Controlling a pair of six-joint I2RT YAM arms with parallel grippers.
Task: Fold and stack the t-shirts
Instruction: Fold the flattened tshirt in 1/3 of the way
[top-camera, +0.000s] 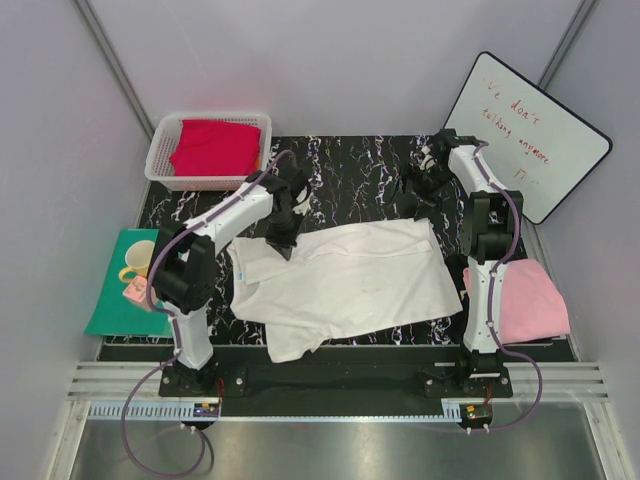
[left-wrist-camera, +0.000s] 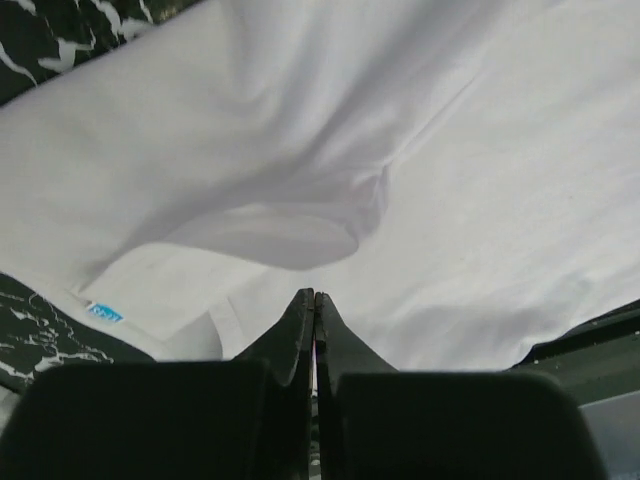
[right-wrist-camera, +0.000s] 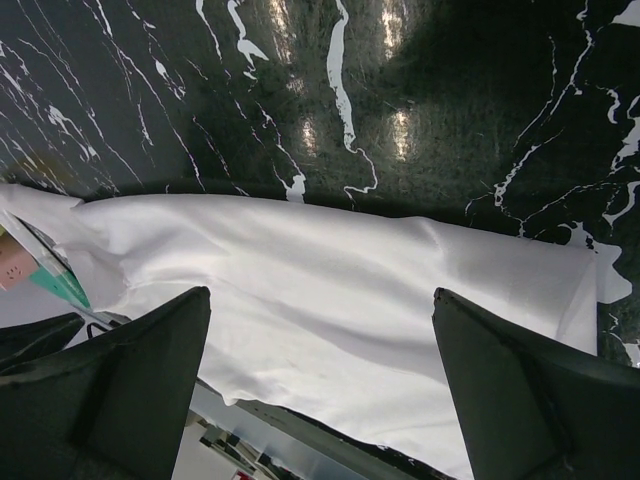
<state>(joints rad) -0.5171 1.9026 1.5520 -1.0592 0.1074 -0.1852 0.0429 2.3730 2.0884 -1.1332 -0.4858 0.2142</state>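
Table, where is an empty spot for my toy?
The bare back strip of table, between the white basket and the whiteboard, behind the white t-shirt. Crowded: that shirt fills the middle, the pink t-shirt the right edge, the teal mat and yellow mug the left.

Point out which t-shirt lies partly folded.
The white t-shirt, mid-table; the red t-shirt is bundled in the basket, the pink t-shirt lies folded at right.

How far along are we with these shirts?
Done: the pale pink cloth t-shirt looks folded, at right. In hand: the white cloth t-shirt lies partly folded; left jaws shut at its edge, right jaws open. Left: the crimson red cloth t-shirt sits in the white plastic basket; nothing stacked.
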